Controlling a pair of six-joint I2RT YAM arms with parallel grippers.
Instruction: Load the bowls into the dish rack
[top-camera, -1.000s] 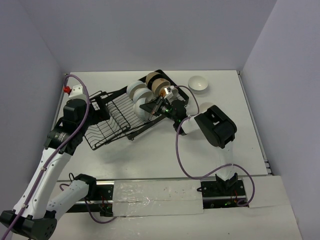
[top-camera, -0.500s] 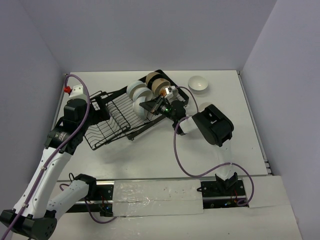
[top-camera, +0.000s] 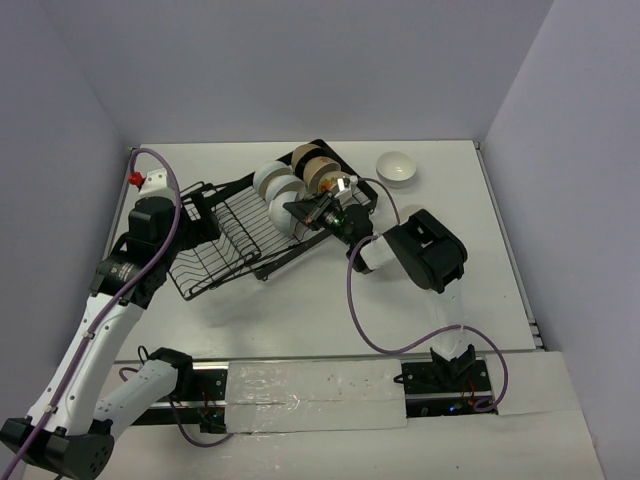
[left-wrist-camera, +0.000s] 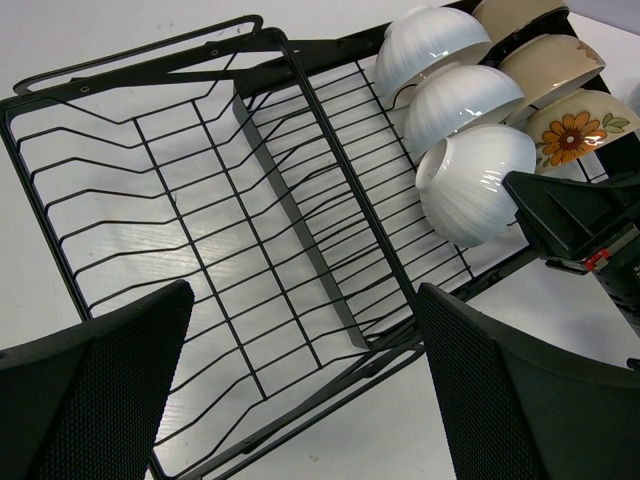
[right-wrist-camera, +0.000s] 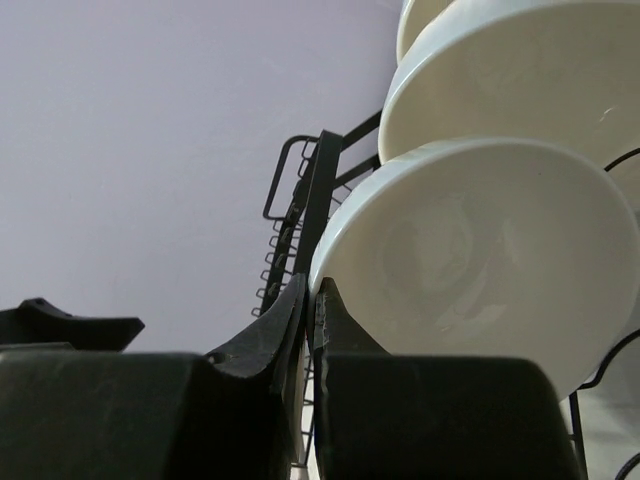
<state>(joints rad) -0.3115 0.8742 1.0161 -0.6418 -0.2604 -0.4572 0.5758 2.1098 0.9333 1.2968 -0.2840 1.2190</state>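
Observation:
The black wire dish rack lies mid-table, and its right section holds several bowls standing on edge. In the left wrist view there are three white bowls in a row, the nearest one, then tan bowls and an orange-patterned bowl. My right gripper is shut on the rim of the nearest white bowl, which stands in the rack. My left gripper is open and empty above the rack's left section. A white bowl sits loose on the table at the back right.
The rack's left section holds nothing and sits tilted toward the left arm. The right arm's cable loops over the table in front of the rack. Walls close the table on the left, back and right.
My right gripper has edged slightly back with the white bowl's rim in it. The left arm has not moved.

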